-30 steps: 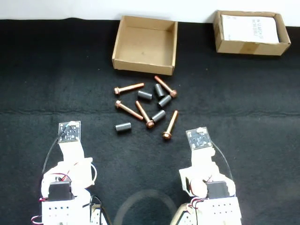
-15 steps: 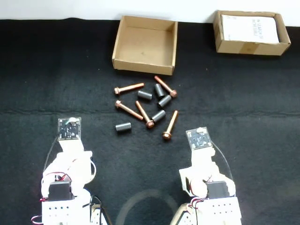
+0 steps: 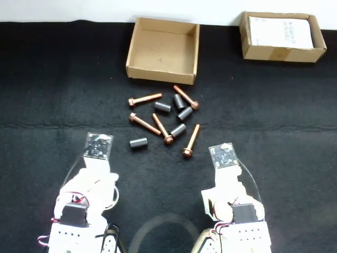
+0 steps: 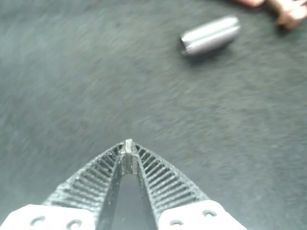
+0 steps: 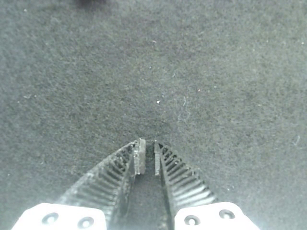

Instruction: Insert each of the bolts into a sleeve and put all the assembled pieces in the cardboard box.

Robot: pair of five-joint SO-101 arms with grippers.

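Left pincer (image 4: 127, 149): closed tip to tip, holding nothing, over bare cloth towards the near edge of the bench (image 3: 284, 132), left of centre.
Right pincer (image 5: 147, 157): all but closed, a thin slit between the tips, holding nothing, towards the near edge, right of centre.
Nearest sleeve (image 4: 210, 35): lying flat, apart from the left pincer, on the near-left fringe of the heap.
Bolts (image 3: 145, 124): five, loose at mid-bench, none inside a sleeve.
Other sleeves (image 3: 178, 130): four, lying among the bolts.
Cardboard box (image 3: 158, 74): open, at the far edge, just beyond the heap.
Second box (image 3: 281, 54): far right corner, white paper inside.
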